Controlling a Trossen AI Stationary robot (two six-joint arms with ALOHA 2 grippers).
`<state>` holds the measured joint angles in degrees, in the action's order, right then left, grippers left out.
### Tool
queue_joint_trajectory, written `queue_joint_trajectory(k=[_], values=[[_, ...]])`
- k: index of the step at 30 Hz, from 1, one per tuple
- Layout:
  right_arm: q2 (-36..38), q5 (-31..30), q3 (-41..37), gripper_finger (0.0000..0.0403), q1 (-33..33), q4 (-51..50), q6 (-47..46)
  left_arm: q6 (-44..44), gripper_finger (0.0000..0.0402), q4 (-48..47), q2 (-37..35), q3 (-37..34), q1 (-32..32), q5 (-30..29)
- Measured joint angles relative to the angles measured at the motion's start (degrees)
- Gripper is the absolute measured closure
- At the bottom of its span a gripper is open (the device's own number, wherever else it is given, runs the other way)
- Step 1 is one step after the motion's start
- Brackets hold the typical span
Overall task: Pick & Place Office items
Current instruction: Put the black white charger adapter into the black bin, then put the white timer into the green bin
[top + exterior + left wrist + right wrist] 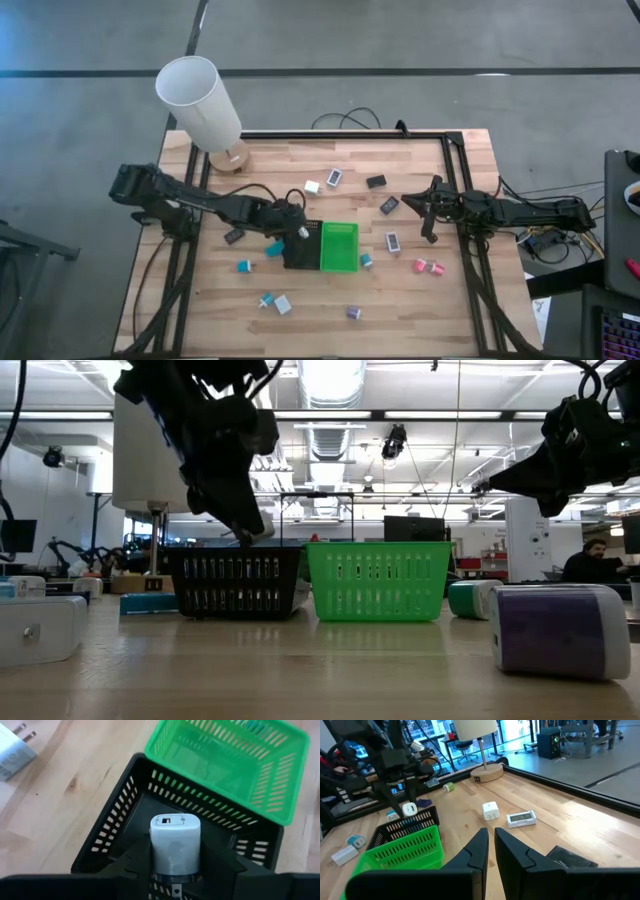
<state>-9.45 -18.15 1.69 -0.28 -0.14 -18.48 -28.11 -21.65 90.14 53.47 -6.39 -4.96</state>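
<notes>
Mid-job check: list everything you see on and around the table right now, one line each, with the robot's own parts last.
White charger block: 1, white, held by the left hand over the black basket.
Black basket: 1, black, table centre, touching the green one.
Green basket: 1, green, beside the black basket on its right-arm side.
Loose office items: about a dozen; white, black, teal, pink and purple; scattered around the baskets.
Pink items: 2, pink, near the right arm.
Purple item: 1, purple, near table edge.
Lamp: 1, white shade on a wooden base, far left corner.
Person: 1, seated in the room behind.
Left hand: shut on the charger.
Right hand: nearly closed, empty, above the table's right side.
</notes>
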Motion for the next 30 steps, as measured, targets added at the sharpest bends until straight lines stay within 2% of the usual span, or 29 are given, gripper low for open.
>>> queue_joint_trajectory(k=[12, 21, 25, 30], values=[[-0.09, -0.01, 0.02, 0.0369, 0.0, -0.02, 0.0, 0.03, 0.027, -2.9, 1.21, 1.01, 1.27, 3.6], [-0.09, -0.02, 0.0, 0.0369, 0.0, -0.02, 0.0, 0.01, 0.0155, -2.88, 1.21, 1.19, 1.48, 5.27], [-0.11, -0.02, 0.0, 0.0369, -0.01, 0.0, 0.0, 0.41, 0.014, -2.84, 1.21, 1.92, 1.51, 6.65], [-0.11, -0.02, 0.0, 0.0369, 0.0, -0.02, 0.0, 4.58, 0.014, -2.82, 1.13, 4.05, 1.51, 6.71]])
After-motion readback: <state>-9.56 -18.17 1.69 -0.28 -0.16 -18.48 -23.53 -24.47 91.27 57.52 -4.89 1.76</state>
